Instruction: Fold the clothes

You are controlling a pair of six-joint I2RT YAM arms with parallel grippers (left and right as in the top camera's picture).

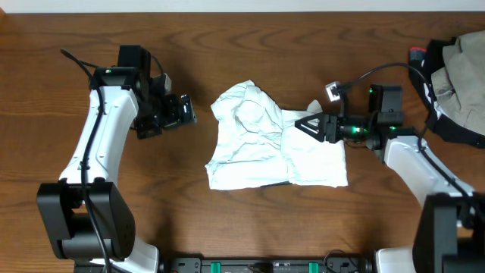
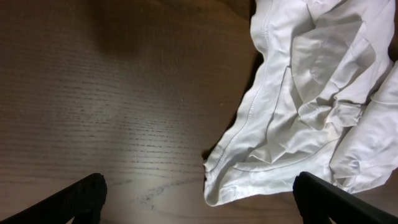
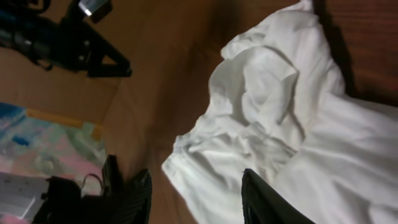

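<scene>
The clothes [image 1: 265, 144] are a wrinkled white garment lying partly folded in the middle of the wooden table, also seen in the left wrist view [image 2: 311, 93] and the right wrist view [image 3: 280, 124]. My left gripper [image 1: 186, 112] hovers just left of the garment's upper left corner. Its jaws are wide open [image 2: 199, 190] with bare wood and a hem corner between them. My right gripper [image 1: 307, 125] is over the garment's upper right part. Its jaws stand apart [image 3: 196, 193]; the cloth's edge lies under them, not pinched.
A heap of beige fabric with a dark bag [image 1: 458, 76] sits at the table's far right edge. The left arm [image 3: 62, 43] shows beyond the garment in the right wrist view. Bare wood [image 1: 227, 45] surrounds the garment.
</scene>
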